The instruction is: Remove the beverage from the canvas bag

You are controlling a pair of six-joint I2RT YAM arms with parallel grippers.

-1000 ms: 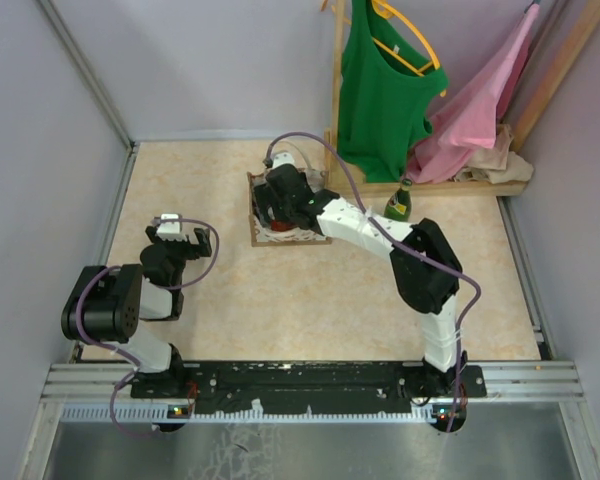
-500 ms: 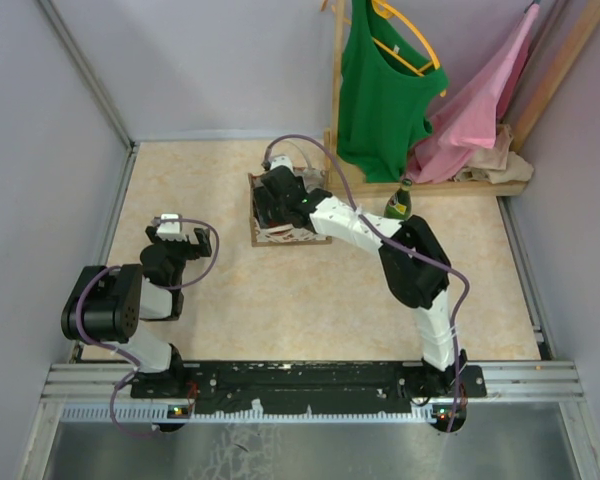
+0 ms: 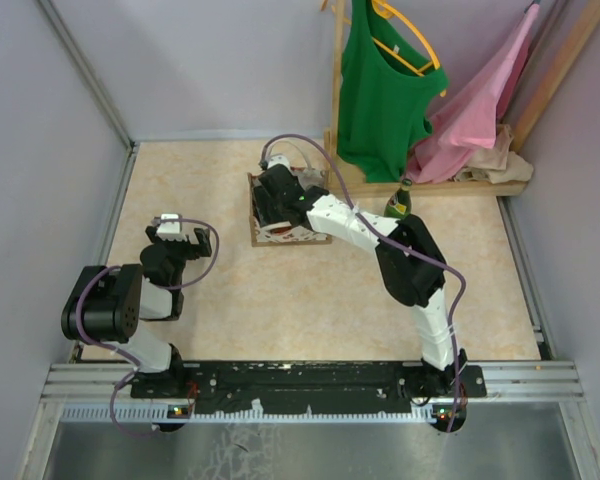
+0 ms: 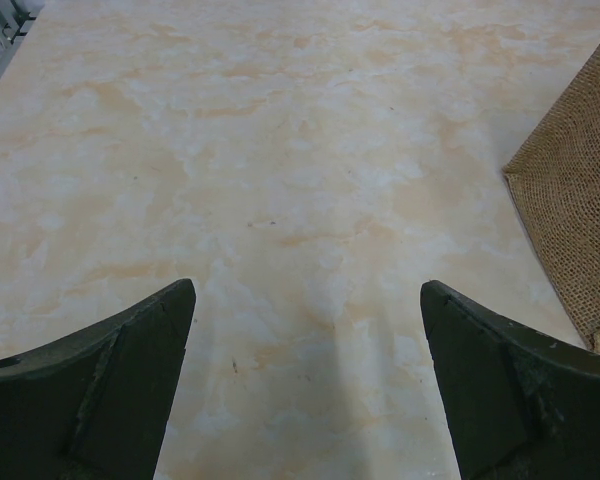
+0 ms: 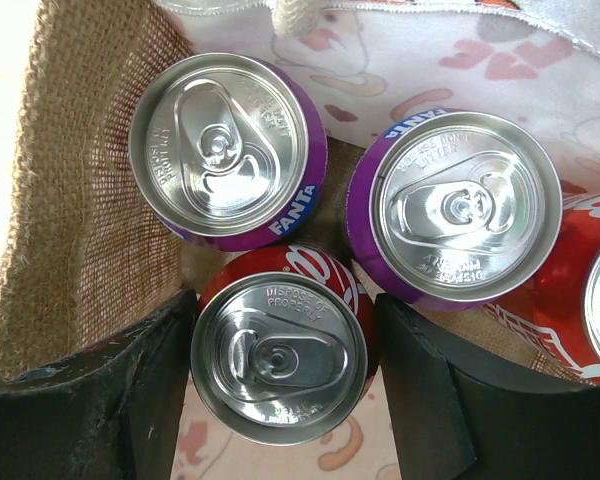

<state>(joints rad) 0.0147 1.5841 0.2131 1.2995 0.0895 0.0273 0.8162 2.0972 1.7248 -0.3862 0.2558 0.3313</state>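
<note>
The canvas bag [image 3: 285, 234] stands at the far middle of the table, with my right wrist lowered into its mouth from above. In the right wrist view, several upright cans fill the bag [image 5: 75, 200]: two purple Fanta cans [image 5: 227, 150] [image 5: 455, 205], a red can [image 5: 278, 355] and another red one [image 5: 580, 300] at the right edge. My right gripper [image 5: 285, 303] is closed on the near red can. My left gripper [image 3: 180, 232] [image 4: 305, 300] hangs open over bare table at the left, with nothing between its fingers.
A green glass bottle [image 3: 399, 203] stands just right of the bag. Behind it is a wooden rack [image 3: 337, 100] with a green top [image 3: 380, 90] and pink cloth [image 3: 480, 100]. The bag's burlap corner [image 4: 570, 220] shows in the left wrist view. Walls enclose the table.
My right arm's elbow has swung left and its wrist has lowered slightly into the bag. The left arm has not moved.
</note>
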